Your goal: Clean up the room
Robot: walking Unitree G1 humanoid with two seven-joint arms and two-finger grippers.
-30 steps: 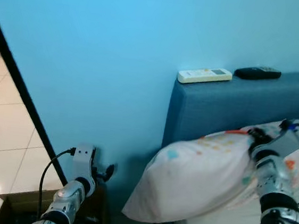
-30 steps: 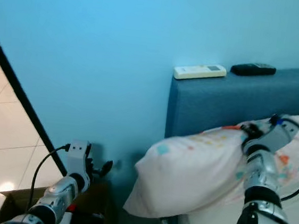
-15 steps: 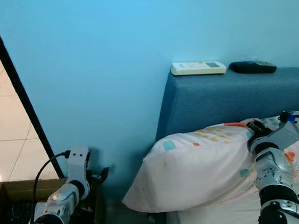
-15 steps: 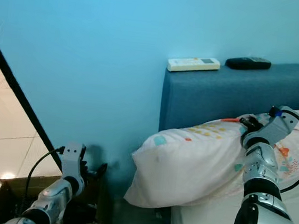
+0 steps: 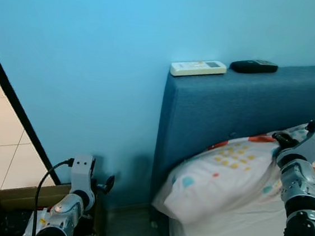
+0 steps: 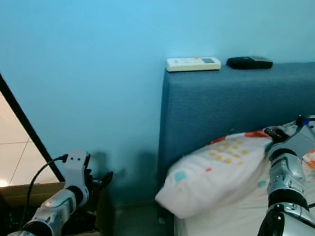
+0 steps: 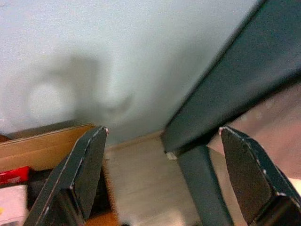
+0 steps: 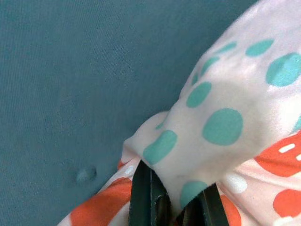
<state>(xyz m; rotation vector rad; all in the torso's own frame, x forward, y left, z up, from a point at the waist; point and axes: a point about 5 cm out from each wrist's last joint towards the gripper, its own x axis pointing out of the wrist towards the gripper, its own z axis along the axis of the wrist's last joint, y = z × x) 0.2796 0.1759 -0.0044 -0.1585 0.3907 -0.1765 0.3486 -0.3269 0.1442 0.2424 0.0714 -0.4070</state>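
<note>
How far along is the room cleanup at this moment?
Done: nothing clearly finished. In hand: the right gripper is pinched on the pillow against the headboard. Left: a white remote and a black remote sit on it; the left gripper is open.

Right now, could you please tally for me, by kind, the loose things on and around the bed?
Remotes on the headboard top: 2, one white, one black
Pillows: 1, the spotted pillow, pinched by the right gripper
Cardboard boxes: 1, the cardboard box on the floor below the open left gripper
Total: 4
</note>
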